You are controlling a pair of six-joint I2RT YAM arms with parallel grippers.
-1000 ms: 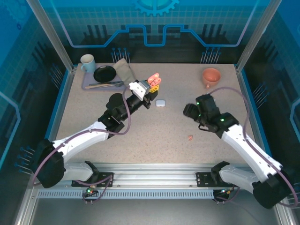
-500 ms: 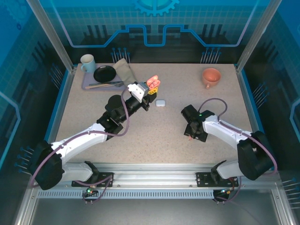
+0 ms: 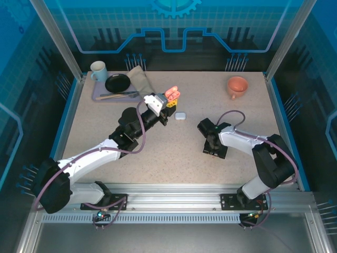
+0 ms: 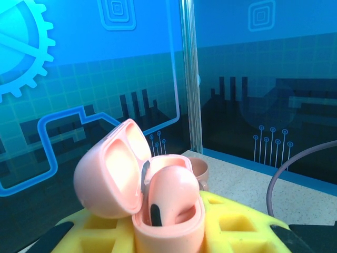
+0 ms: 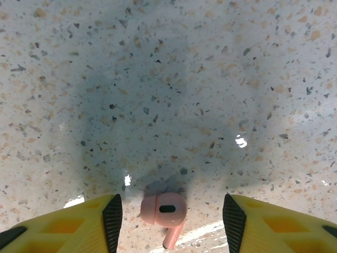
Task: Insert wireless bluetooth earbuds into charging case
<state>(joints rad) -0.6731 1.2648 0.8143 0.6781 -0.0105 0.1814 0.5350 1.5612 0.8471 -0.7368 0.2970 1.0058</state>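
Two yellow fingers of the right gripper stood spread either side of the pink earbud, not yet touching it. Within the last second I had swung that arm down over it and begun narrowing the jaws. The earbud lay on the table, right of its middle, toward the near edge. Toward the far edge, the left gripper pinched the pink case, lid open, with a seated earbud inside, so I judged pickup came next.
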